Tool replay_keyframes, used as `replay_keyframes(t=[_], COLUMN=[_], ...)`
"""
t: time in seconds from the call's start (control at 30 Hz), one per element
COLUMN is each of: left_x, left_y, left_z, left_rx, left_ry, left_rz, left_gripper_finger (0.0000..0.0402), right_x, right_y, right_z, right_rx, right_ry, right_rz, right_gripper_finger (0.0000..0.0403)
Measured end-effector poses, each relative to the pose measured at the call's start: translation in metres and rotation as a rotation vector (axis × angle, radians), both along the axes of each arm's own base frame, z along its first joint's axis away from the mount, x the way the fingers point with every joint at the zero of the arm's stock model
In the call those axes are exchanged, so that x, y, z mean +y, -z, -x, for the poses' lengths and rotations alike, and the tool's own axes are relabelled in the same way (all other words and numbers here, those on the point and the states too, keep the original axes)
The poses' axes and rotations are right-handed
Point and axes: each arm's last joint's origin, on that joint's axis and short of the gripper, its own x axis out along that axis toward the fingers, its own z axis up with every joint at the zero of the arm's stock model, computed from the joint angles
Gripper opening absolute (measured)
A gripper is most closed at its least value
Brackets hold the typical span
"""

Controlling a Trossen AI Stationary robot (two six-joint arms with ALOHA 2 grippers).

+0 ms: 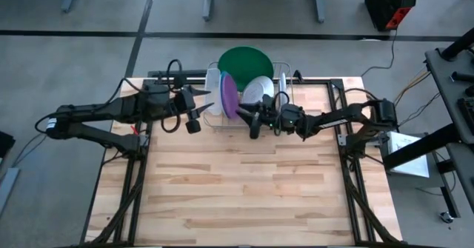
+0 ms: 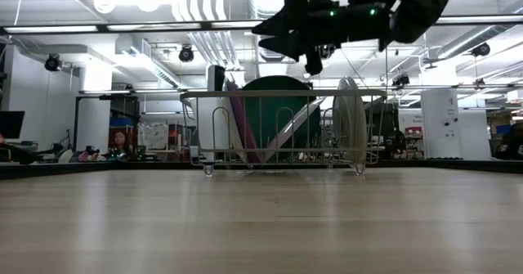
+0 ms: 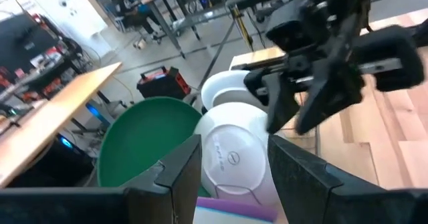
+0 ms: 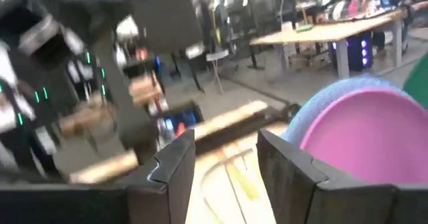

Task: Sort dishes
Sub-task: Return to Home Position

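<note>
A wire dish rack (image 1: pixel 286 76) stands at the table's far edge with the dishes on edge in it. They are a large green plate (image 1: pixel 246 61), a purple plate (image 1: pixel 228 96) and white-backed plates (image 1: pixel 258 90). My left gripper (image 1: pixel 198 109) hovers open just left of the rack, above the table. In its wrist view the green plate (image 3: pixel 144 140) and a white plate (image 3: pixel 234 144) lie beyond its fingers. My right gripper (image 1: pixel 249 121) hovers open at the rack's near side, above rack height (image 2: pixel 290 37). The purple plate (image 4: pixel 361 140) shows to one side of its fingers.
The wooden tabletop (image 1: pixel 244 189) spreads wide and bare in front of the rack. A pale blue rim (image 4: pixel 334 93) shows behind the purple plate. Both arms hang by the rack, one at its left and one at its near side. Room furniture and benches lie beyond the table's far edge.
</note>
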Motion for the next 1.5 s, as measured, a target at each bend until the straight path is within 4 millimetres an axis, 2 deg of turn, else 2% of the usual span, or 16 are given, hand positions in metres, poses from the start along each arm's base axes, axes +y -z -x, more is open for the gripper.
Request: replay_keyframes(t=[0.2, 0.4, 0.47, 0.57, 0.67, 0.77, 0.87, 1.03, 1.1, 1.2, 1.33, 1.4, 1.5], left_x=[0.000, -0.001, -0.007, -0.023, -0.034, -0.038, -0.042, -0.043, -0.040, -0.039, -0.045, -0.045, -0.044], left_y=[0.005, 0.011, 0.014, 0.026, 0.041, 0.048, 0.045, 0.036, 0.041, 0.063, 0.106, 0.124, 0.139], left_z=[-0.005, -0.013, -0.014, -0.020, -0.020, 0.000, 0.031, 0.084, 0.098, 0.108, 0.108, 0.107, 0.108], left_rx=[0.018, 0.024, 0.026, -0.037, -0.208, -0.285, -0.305, -0.342, -0.332, -0.305, -0.267, -0.292, -0.345], left_ry=[-0.005, -0.003, 0.098, 0.405, 0.547, 0.567, 0.592, 0.509, 0.436, 0.431, 0.598, 0.607, 0.581], left_rz=[0.035, 0.087, 0.144, 0.212, 0.165, 0.137, 0.152, 0.107, 0.090, 0.101, 0.159, 0.153, 0.121], left_gripper_finger=[0.0162, 0.0162, 0.0162, 0.0162, 0.0162, 0.0162, 0.0162, 0.0162, 0.0162, 0.0162, 0.0161, 0.0155, 0.0149], right_x=[0.004, 0.007, 0.017, 0.036, 0.046, 0.047, 0.050, 0.060, 0.060, 0.058, 0.060, 0.061, 0.060], right_y=[0.010, 0.008, -0.002, -0.027, -0.041, -0.054, -0.071, -0.094, -0.092, -0.069, -0.033, -0.015, 0.007], right_z=[-0.004, -0.011, -0.009, -0.002, 0.004, 0.014, 0.035, 0.098, 0.122, 0.147, 0.166, 0.173, 0.182], right_rx=[0.267, 0.384, 0.368, 0.246, 0.086, 0.046, 0.056, -0.029, -0.071, -0.101, -0.178, -0.208, -0.219], right_ry=[0.002, -0.002, -0.036, -0.132, -0.374, -0.476, -0.485, -0.506, -0.495, -0.480, -0.482, -0.481, -0.477], right_rz=[0.013, 0.057, 0.133, 0.281, 0.386, 0.441, 0.517, 0.615, 0.637, 0.637, 0.647, 0.642, 0.636], right_gripper_finger=[0.0113, 0.0053, 0.0033, 0.0008, 0.0003, 0.0001, 0.0001, 0.0000, 0.0000, 0.0000, 0.0000, 0.0000, 0.0000])
